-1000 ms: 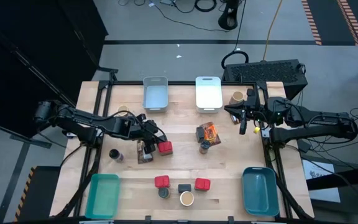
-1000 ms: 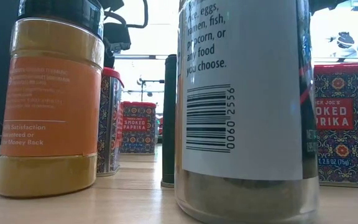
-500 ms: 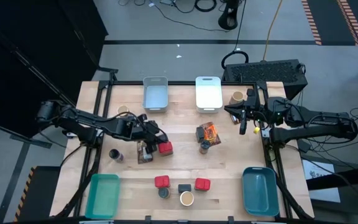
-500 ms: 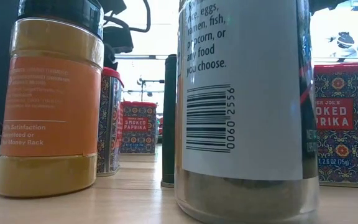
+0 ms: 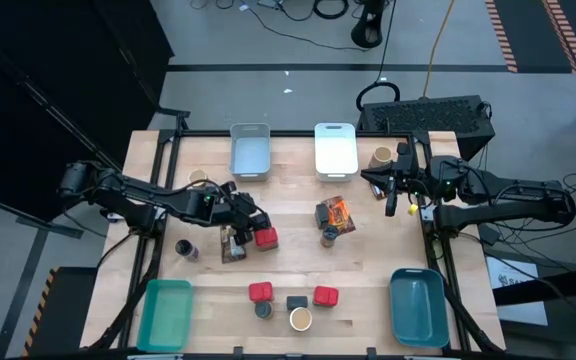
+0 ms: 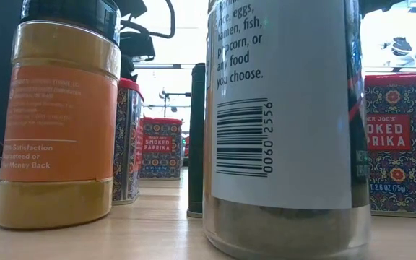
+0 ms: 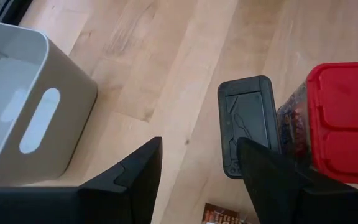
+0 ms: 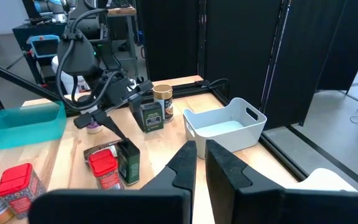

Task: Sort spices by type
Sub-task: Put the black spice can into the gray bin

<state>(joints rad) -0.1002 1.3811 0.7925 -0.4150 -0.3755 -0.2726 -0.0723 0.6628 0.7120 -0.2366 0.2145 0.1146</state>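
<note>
From above I see spices scattered over the pale wood worktop (image 5: 298,250), the left gripper (image 5: 251,222) beside a red tin (image 5: 265,237) left of centre, the right gripper (image 5: 386,188) parked at the right edge. Low down, an orange-labelled jar (image 6: 60,115) and a barcoded jar (image 6: 284,123) loom in front of paprika tins. My left wrist shows jaws parted, holding nothing, near a dark flip-lid tin (image 7: 246,124). My right wrist shows jaws closed, empty, with black curtains beyond.
</note>
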